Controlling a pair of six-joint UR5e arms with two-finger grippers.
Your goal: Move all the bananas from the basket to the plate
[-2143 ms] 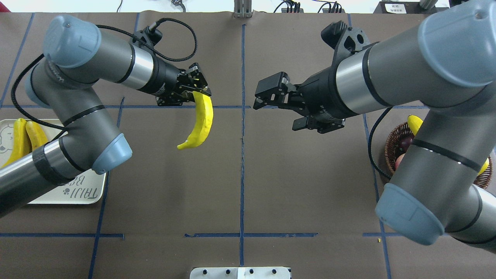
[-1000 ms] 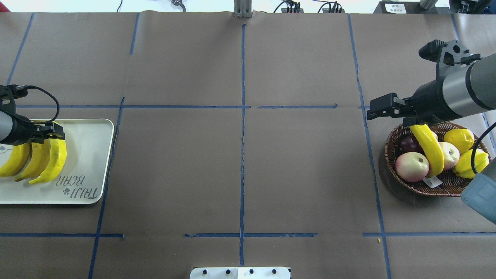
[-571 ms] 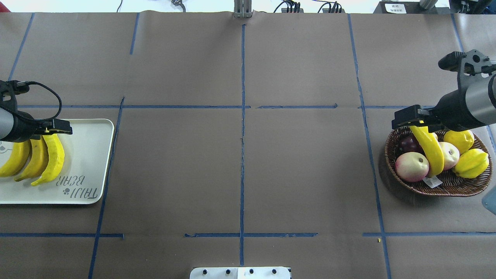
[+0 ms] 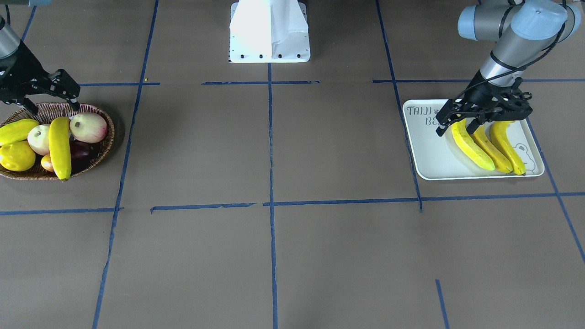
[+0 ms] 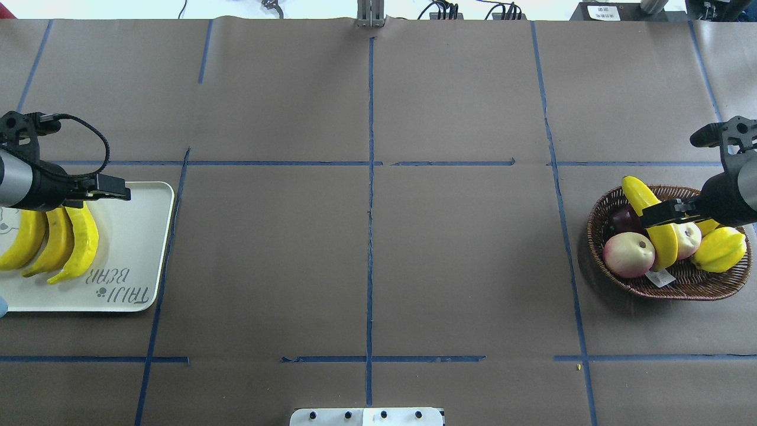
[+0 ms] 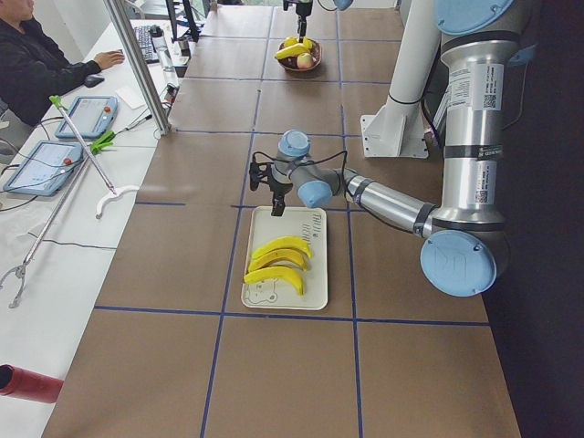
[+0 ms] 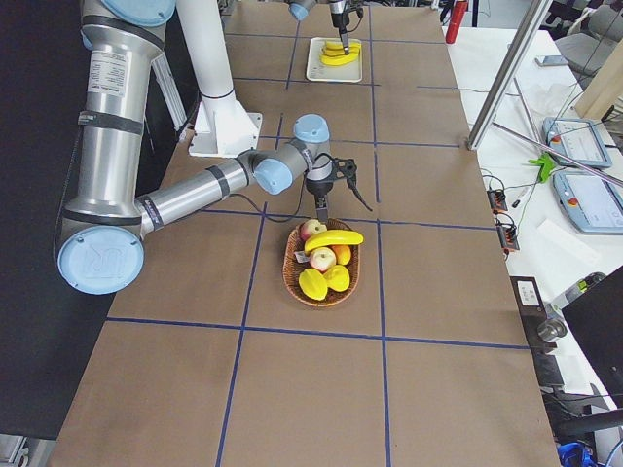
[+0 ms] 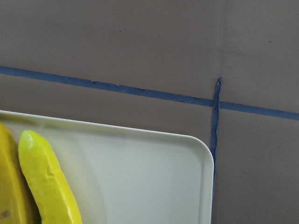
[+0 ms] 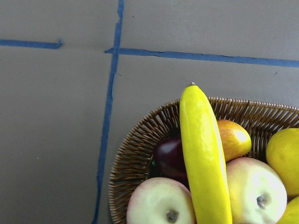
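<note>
Three bananas lie side by side on the white plate, also seen in the front-facing view as bananas on the plate. My left gripper hovers open just above their stem ends, holding nothing. One banana lies across the other fruit in the wicker basket. My right gripper hangs open over the basket's robot-side rim, above that banana, with nothing in it. The right wrist view shows this banana close up, with no fingers in sight.
The basket also holds two pink-white apples, a dark purple fruit, a lemon and a yellow-green fruit. Blue tape lines cross the brown table cover. The robot's white base stands at the table's robot-side edge.
My left gripper carried a banana to the plate, let it go beside two others and drew back. My right gripper moved from mid-table to above the basket's banana.
</note>
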